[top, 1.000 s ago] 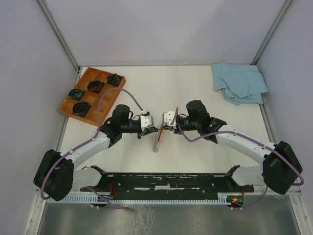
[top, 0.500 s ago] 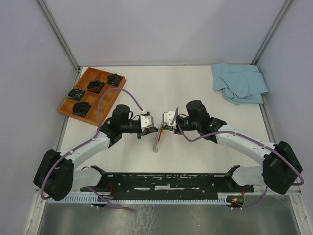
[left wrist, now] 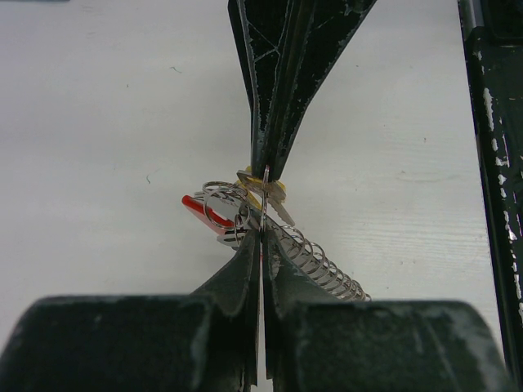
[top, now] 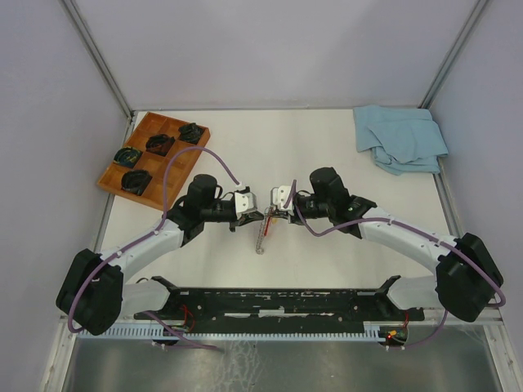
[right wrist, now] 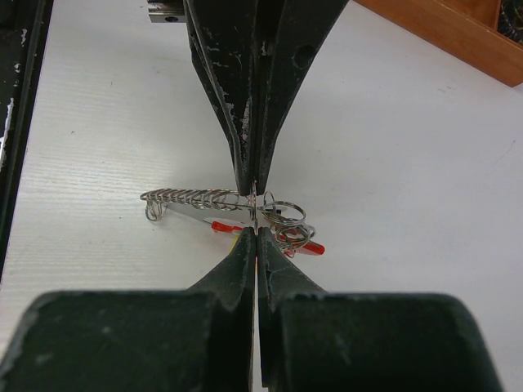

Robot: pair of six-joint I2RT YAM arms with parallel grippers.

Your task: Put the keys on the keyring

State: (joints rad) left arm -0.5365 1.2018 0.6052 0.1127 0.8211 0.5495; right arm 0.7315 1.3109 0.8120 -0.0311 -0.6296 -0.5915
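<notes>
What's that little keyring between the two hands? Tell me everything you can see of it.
The keyring is a bunch of thin silver metal rings with a straight, stiff red piece, a silver coil-like chain and a yellow-headed key. It is at the middle of the white table, where the left hand and right hand meet tip to tip, both pinched shut on its ring end. The chain trails toward the arm bases.

Lab test cell: grey walls (top: 270, 49) enclosing white table (top: 319, 151).
</notes>
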